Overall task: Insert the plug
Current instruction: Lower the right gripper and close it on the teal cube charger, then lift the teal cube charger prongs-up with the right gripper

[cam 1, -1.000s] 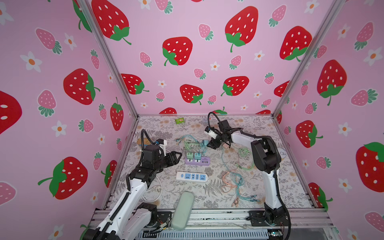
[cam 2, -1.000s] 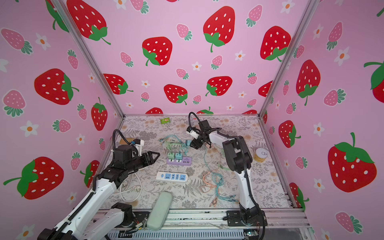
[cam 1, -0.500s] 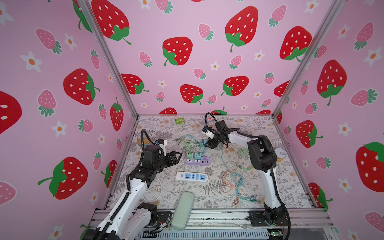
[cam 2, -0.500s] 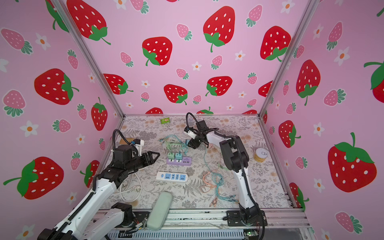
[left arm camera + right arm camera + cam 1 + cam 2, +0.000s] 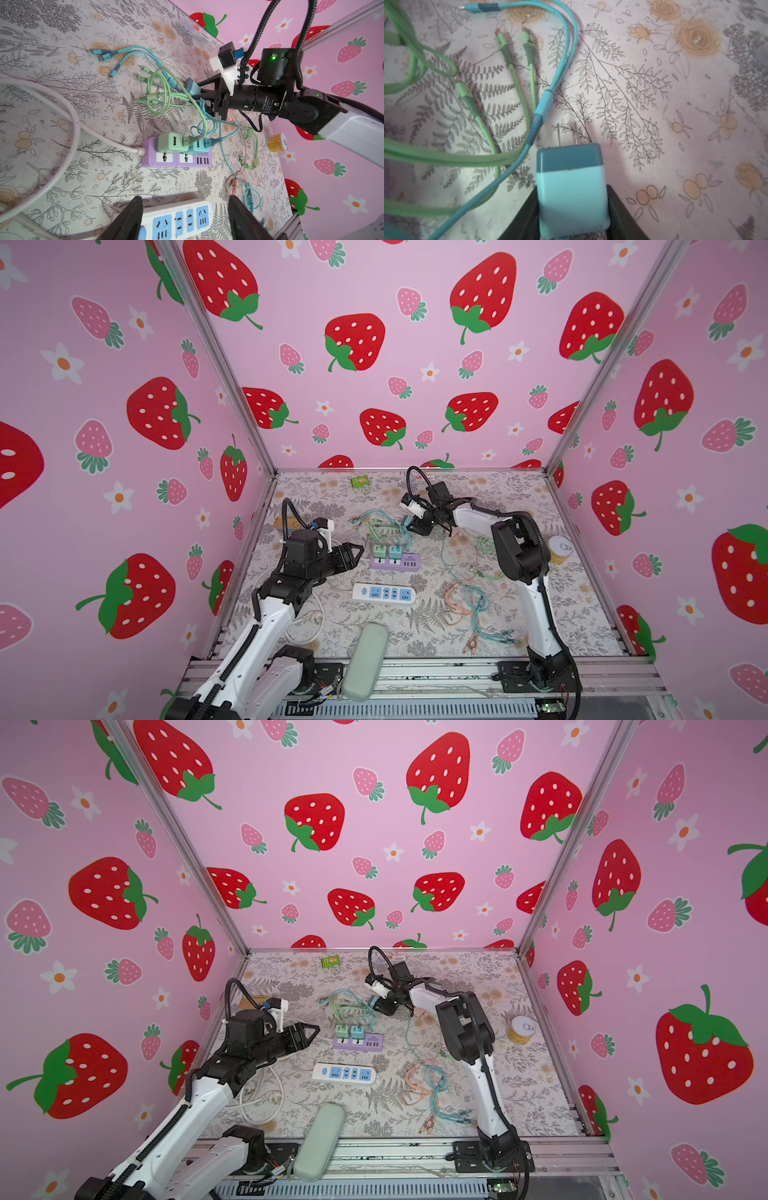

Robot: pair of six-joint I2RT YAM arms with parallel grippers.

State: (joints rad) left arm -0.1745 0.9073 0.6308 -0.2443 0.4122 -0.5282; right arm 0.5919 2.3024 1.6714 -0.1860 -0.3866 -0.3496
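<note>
- Between the jaws of my right pincer (image 5: 572,190): blue plug (image 5: 569,166), clamped on both flanks, its two prongs pointing away from the wrist (lifted or resting on the floral mat (image 5: 675,124), I cannot tell).
- Just beside the plug: loose blue cable (image 5: 548,99) and green cable (image 5: 446,160).
- Purple power strip (image 5: 395,562): well apart from my right pincer, with two chargers plugged in.
- Left pincer (image 5: 185,202): released, jaws wide, over the white power strip (image 5: 176,220).

Built from white link shells (image 5: 271,616) and black joint housings (image 5: 519,551). Looped with black corrugated conduit (image 5: 308,25). Fitted with white camera bracket (image 5: 228,76), green LEDs (image 5: 273,57), and black tapered fingers (image 5: 131,218) on left gripper (image 5: 185,200).
</note>
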